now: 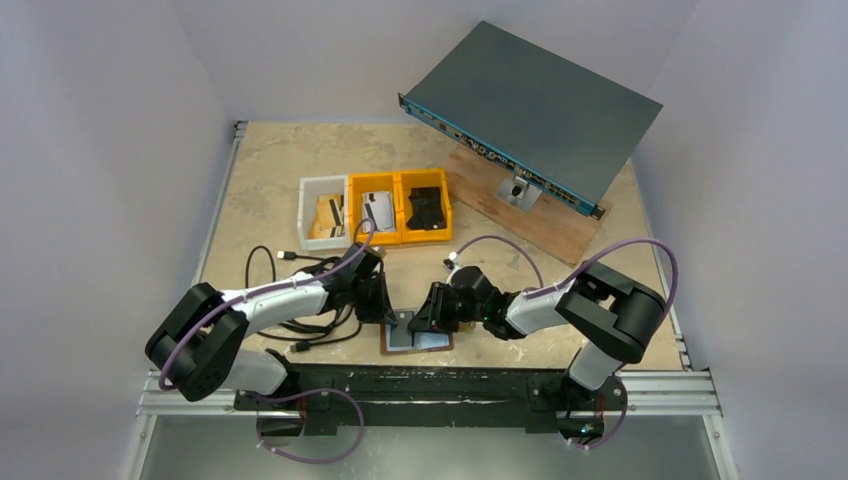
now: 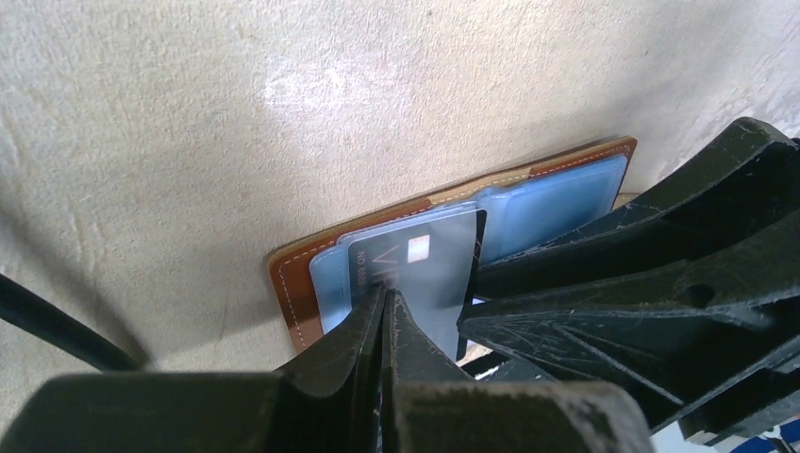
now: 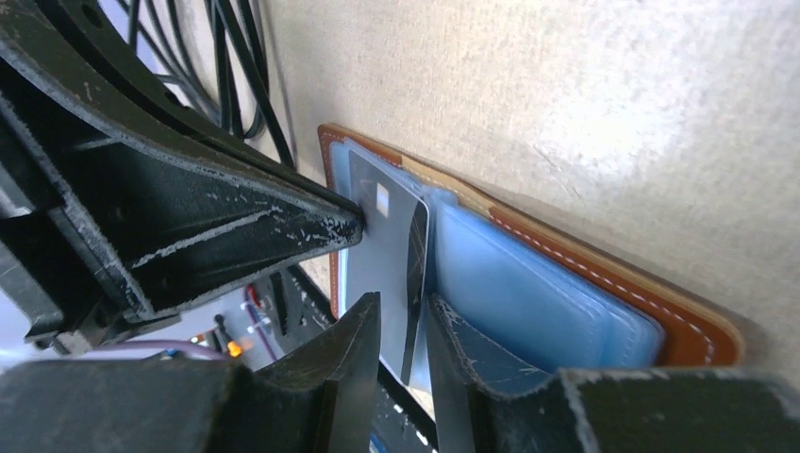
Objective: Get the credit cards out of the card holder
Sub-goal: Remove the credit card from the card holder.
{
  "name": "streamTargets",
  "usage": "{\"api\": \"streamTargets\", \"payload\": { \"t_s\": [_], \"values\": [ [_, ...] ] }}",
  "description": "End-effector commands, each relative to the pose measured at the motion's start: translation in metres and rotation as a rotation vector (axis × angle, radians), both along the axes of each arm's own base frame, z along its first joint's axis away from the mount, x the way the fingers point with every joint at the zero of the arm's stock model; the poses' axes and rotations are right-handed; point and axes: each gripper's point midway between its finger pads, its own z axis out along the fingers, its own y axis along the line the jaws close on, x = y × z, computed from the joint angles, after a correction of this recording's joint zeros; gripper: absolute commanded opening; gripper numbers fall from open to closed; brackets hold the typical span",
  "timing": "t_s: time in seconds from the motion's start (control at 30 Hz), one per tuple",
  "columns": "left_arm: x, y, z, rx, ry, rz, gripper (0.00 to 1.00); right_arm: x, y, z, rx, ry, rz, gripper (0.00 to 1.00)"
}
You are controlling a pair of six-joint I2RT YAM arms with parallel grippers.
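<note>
Top view, card holder [image 1: 432, 343]: lies open on the surface [image 1: 270, 170] at 6 o'clock, by the near edge.
Top view, arms: left end effector [image 1: 391, 311] at the holder's 10 o'clock, right end effector [image 1: 426, 318] at its 12 o'clock.
Left wrist, left end effector: fingers pressed together on the grey card [image 2: 429, 260], which stands partly out of a blue pocket [image 2: 557, 203].
Right wrist, right end effector: fingers apart, with the card's dark edge between them. The left tip touches the card at 9 o'clock.

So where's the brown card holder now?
Top view: the card holder lies open at the table's near edge, between the left pincer and right pincer.
</note>
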Motion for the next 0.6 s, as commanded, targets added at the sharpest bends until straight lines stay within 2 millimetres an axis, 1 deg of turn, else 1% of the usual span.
{"api": "streamTargets", "payload": {
  "t_s": [0.0,0.13,0.2,0.57],
  "values": [
    [-0.015,0.026,-0.025,0.117,0.039,0.028,0.0,-0.009,-0.016,-0.012,0.026,0.053,-0.019,0.25],
    [-0.017,0.027,-0.026,0.115,0.042,0.033,0.0,-0.012,-0.014,-0.01,0.098,0.073,-0.018,0.24],
    [-0.017,0.026,-0.027,0.11,0.043,0.032,0.0,-0.011,-0.012,-0.005,0.142,0.072,-0.02,0.23],
    [-0.017,0.021,-0.025,0.079,0.038,0.021,0.0,-0.011,-0.006,-0.007,0.178,0.096,-0.016,0.18]
  ]
}}
